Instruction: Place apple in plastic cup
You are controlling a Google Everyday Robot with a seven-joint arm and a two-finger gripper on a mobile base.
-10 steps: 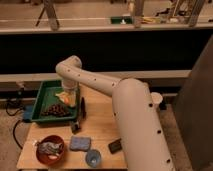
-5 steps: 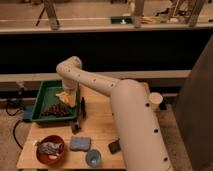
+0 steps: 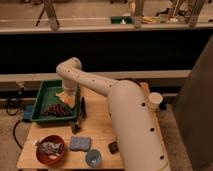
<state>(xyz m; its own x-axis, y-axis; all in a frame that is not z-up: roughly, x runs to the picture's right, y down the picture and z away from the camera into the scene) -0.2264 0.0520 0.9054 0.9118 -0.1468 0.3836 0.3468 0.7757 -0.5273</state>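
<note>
My arm reaches from the lower right over the wooden table to the green tray at the left. The gripper is down inside the tray's right side, above a dark bunch of grapes. An orange-yellow shape lies right at the gripper; I cannot tell whether it is the apple or whether it is held. A pale plastic cup stands at the table's right edge, far from the gripper.
A red bowl with grey contents sits at the front left. Next to it are a blue sponge, a small blue cup and a dark small object. A black tool lies beside the tray. A dark counter runs behind the table.
</note>
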